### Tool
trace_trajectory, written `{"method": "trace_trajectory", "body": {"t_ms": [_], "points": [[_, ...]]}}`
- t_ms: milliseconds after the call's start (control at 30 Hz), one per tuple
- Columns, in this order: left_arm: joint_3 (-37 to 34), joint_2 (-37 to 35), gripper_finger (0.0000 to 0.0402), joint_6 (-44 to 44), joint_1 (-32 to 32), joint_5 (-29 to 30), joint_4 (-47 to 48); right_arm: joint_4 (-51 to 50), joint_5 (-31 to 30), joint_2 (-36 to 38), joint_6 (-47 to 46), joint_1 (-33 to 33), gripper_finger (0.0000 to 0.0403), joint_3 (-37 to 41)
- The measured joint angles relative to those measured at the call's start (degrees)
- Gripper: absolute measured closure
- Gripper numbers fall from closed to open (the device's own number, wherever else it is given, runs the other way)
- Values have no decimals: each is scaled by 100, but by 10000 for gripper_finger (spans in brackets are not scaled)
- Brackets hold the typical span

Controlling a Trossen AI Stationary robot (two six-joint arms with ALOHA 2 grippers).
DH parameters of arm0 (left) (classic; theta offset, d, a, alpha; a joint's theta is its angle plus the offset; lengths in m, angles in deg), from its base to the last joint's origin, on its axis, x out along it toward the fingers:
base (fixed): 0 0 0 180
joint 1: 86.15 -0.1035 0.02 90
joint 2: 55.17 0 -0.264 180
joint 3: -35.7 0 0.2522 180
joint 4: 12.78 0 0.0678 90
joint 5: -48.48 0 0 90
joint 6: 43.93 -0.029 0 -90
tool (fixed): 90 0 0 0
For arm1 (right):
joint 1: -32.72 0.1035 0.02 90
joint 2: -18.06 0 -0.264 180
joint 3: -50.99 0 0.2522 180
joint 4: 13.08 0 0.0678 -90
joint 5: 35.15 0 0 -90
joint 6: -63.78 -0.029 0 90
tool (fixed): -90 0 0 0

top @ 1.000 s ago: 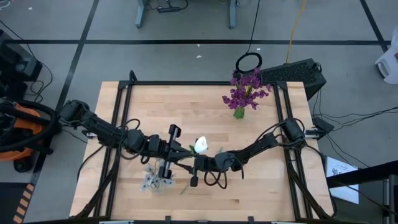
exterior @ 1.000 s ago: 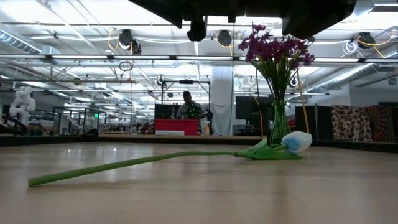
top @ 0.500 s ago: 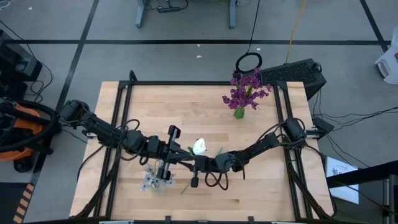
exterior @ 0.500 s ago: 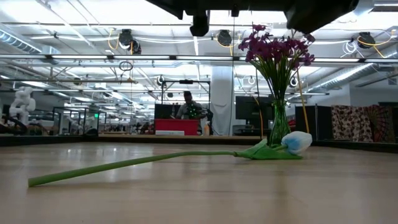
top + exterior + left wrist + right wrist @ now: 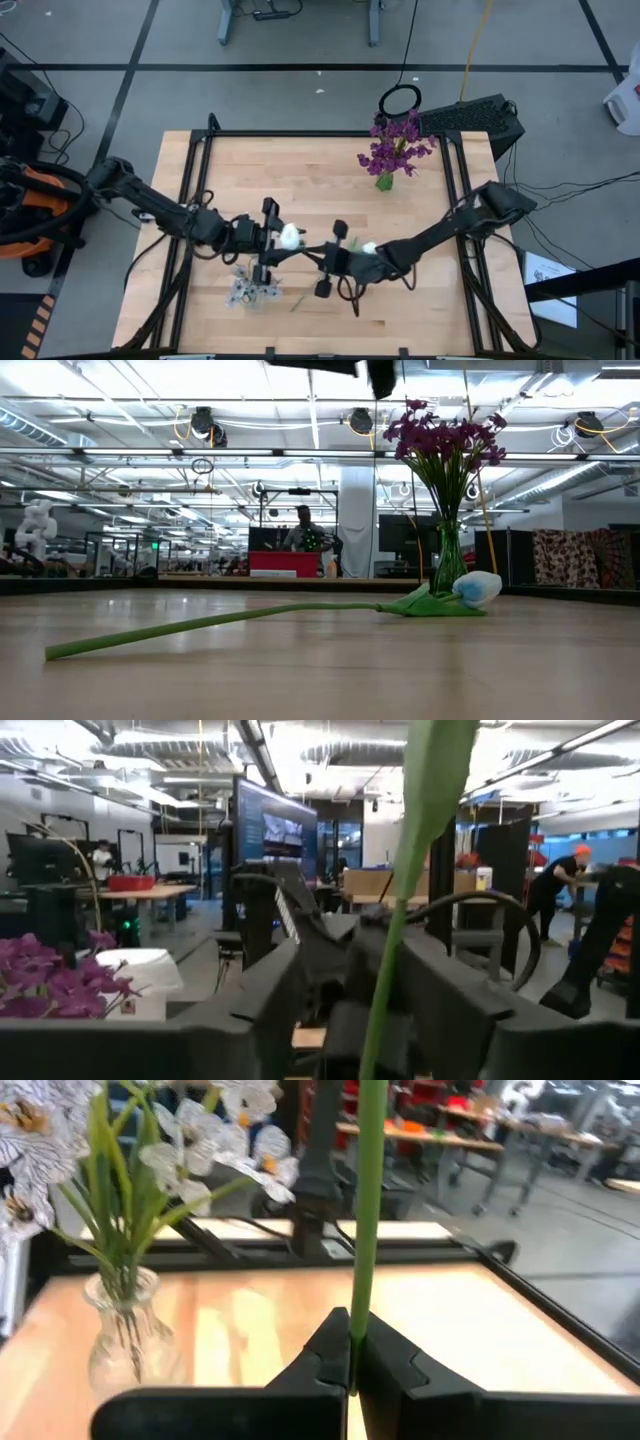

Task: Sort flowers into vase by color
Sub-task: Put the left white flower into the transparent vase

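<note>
Pinching a green stem (image 5: 365,1230), the right end effector (image 5: 352,1355) is closed; left one's state unclear.

The right end effector (image 5: 350,1370) has clamped the white tulip's stem (image 5: 366,1210), taking it over from the left one.

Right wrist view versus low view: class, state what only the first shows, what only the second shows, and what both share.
Only the right wrist view: the right gripper shut on an upright green stem, and a glass vase of white flowers. Only the low view: purple flowers standing in a vase, and a white tulip lying flat. Both: the wooden table.
</note>
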Motion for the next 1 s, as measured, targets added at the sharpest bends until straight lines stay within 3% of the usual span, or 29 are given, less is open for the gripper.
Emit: {"method": "trace_trajectory", "body": {"t_ms": [133, 333, 633, 1000], "points": [[0, -341, 187, 1, 163, 213, 400, -908, -400, 342, -429, 197, 402, 0], [0, -790, 178, 28, 294, 385, 958, -1448, -812, 587, -740, 438, 403, 0], [0, -971, 178, 316, 309, 383, 1669, -1586, -722, 626, -1015, 478, 403, 0], [366, -560, 178, 313, 280, 302, 2116, -2006, -255, 628, -1540, 300, 402, 0]]}}
